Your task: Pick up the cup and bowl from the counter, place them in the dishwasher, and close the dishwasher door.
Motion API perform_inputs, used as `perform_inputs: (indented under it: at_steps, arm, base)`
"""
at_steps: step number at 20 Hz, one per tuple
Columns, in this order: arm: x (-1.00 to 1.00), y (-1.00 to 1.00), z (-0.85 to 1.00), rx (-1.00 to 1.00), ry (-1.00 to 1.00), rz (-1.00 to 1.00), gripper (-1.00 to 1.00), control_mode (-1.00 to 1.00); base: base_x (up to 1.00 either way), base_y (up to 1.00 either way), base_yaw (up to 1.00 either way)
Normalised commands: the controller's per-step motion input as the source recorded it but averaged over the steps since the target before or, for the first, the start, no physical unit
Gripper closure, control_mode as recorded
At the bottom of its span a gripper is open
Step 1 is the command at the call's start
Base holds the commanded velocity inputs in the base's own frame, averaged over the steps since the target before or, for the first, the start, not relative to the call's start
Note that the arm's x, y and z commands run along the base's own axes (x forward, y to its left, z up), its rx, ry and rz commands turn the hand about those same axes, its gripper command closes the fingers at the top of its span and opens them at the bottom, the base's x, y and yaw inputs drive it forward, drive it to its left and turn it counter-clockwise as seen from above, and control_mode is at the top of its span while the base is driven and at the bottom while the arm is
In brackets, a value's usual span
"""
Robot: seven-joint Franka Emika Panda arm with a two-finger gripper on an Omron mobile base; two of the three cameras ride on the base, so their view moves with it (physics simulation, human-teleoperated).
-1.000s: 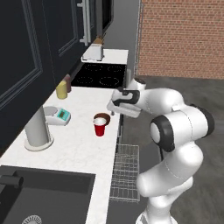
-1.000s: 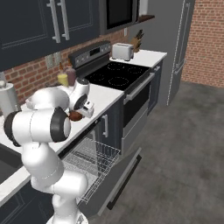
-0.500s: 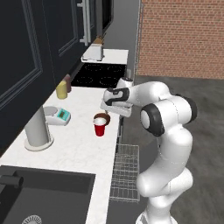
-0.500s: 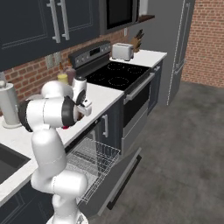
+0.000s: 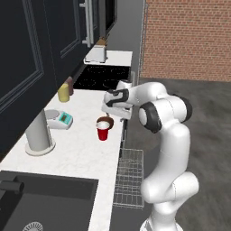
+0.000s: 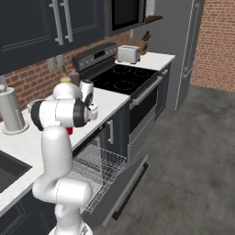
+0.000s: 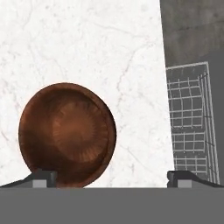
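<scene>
The dark brown bowl sits on the white counter, below my open gripper and off toward its left fingertip. From the left base view the gripper hangs just over the bowl, with nothing between its fingers. The red cup stands upright right in front of the bowl. The dishwasher's wire rack is pulled out under the counter edge, and the dishwasher door lies open below the rack.
On the counter stand a yellow bottle, a small scale and a paper towel roll on a holder. The black sink is at the near end. Beyond lie the stovetop and toaster.
The hand has swung left, from past the counter's edge to over the bowl, and the elbow has rotated upward. The jaws stayed open. Cup and bowl have not moved.
</scene>
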Motion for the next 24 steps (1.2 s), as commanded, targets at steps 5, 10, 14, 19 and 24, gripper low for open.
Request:
perform_inputs:
  at_steps: [5,10,14,19,24]
  arm:
    - [0.1,0.06,-0.34,0.0,0.03,0.0,-1.0,-1.0]
    - [0.11,0.08,-0.33,-0.01,0.01,0.0,-1.0,-1.0]
    - [0.1,0.11,-0.31,-0.02,0.0,0.0,-1.0,-1.0]
    - [0.12,0.16,-0.32,-0.01,0.01,0.0,1.0,-1.0]
    - [0.08,0.08,-0.16,0.0,0.0,0.0,1.0,-1.0]
  base:
    - [0.0,0.0,0.0]
    - [0.0,0.0,0.0]
    - [0.0,0.0,0.0]
    - [0.0,0.0,0.0]
    - [0.0,0.0,0.0]
